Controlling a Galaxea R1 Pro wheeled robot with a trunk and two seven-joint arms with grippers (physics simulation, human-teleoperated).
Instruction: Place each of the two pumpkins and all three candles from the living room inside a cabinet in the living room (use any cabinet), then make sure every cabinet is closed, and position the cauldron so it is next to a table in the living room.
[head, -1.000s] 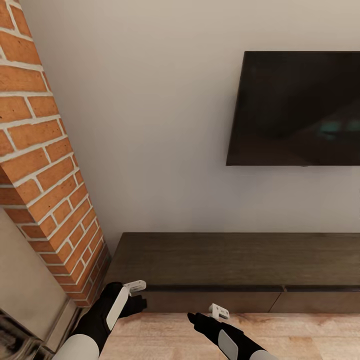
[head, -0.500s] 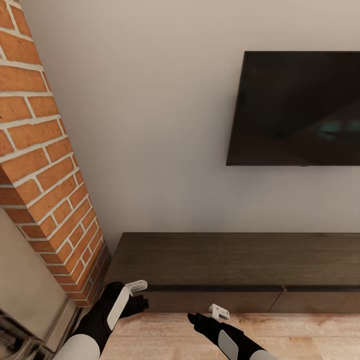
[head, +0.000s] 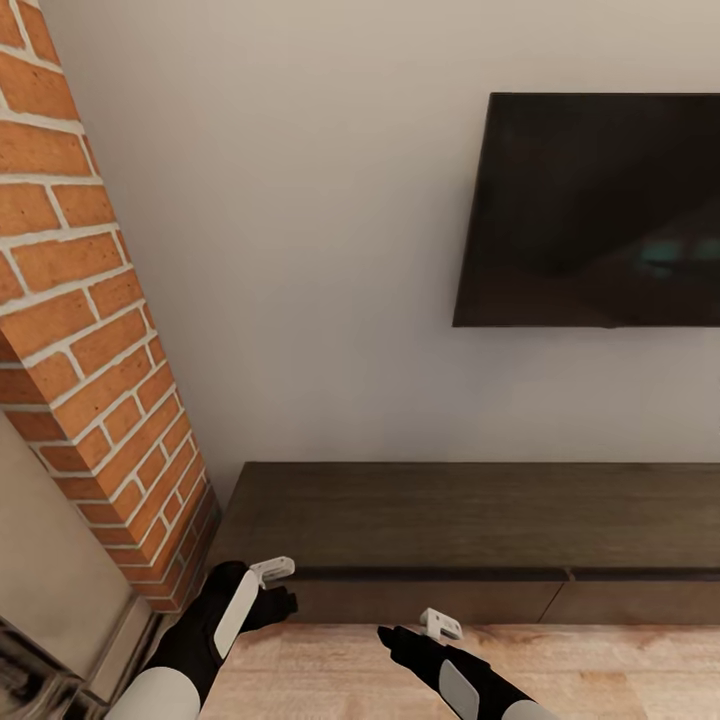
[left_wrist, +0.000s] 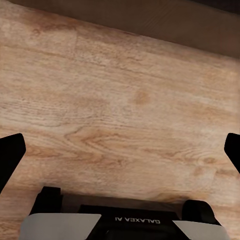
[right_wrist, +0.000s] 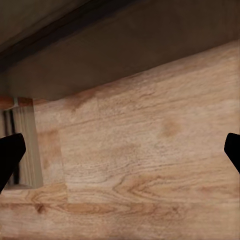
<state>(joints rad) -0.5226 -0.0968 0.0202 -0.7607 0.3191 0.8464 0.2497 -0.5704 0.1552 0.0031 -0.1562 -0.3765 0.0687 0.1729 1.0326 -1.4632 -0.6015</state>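
Dark brown cabinet (head: 470, 515); orange brick column (head: 90, 330), pale mortar; black TV (head: 595, 210); light wood-grain floor (left_wrist: 125, 115).

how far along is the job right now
Done, as far as shown: the cabinet fronts look flush and shut. In hand: nothing; the left end effector and the right end effector are open over bare floor. Left: pumpkins, candles and cauldron aren't in sight here, so their state can't be judged.
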